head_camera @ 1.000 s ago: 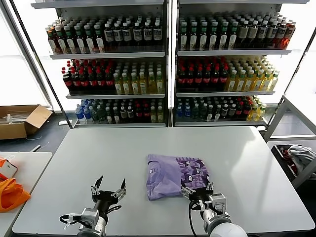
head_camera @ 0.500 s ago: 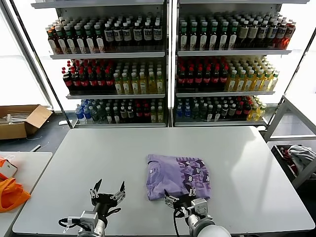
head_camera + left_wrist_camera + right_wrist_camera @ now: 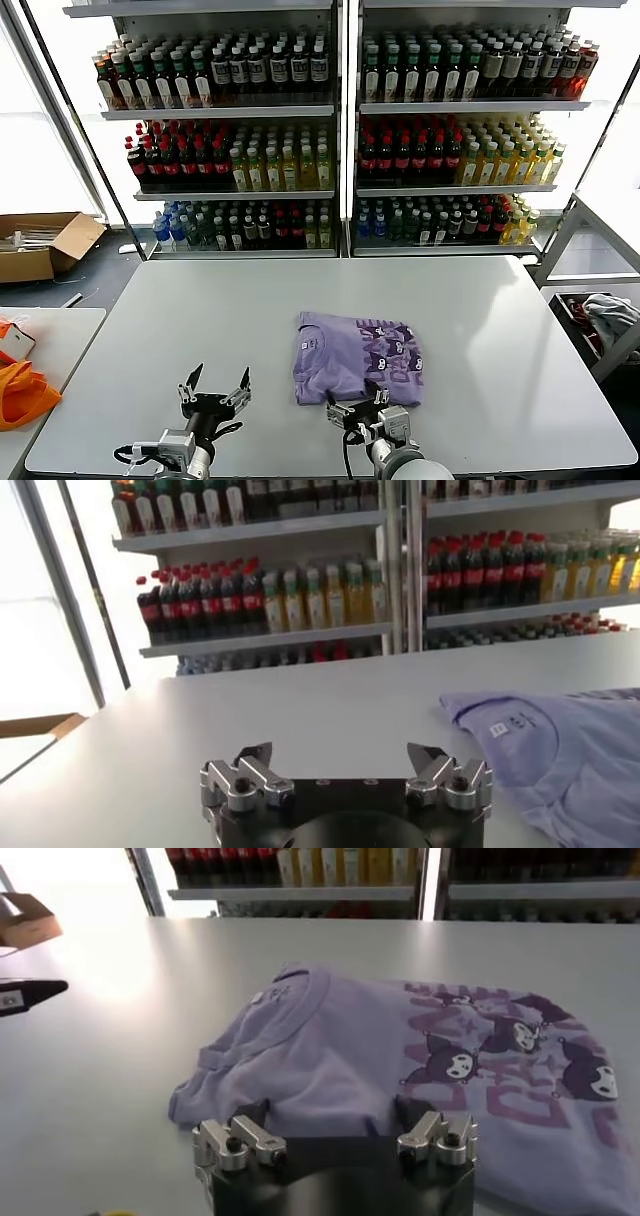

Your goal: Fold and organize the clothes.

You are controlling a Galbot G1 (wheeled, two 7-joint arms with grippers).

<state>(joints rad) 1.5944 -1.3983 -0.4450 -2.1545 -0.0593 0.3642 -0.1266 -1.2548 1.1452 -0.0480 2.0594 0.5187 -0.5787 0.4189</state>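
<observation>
Grey desk (image 3: 500, 330) first: at its near edge the left hand (image 3: 213, 389) and right hand (image 3: 358, 406) both hover wide open and empty — seemingly done gripping — just short of the folded lavender T-shirt (image 3: 357, 356), graphic up at mid-desk, with bottle shelves (image 3: 340, 110) behind.

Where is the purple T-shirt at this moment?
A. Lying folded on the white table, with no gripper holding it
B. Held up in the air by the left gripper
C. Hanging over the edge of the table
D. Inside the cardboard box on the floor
A: the purple T-shirt lies folded flat on the white table, while the left gripper and the right gripper both stand open at the near edge, holding nothing.
</observation>
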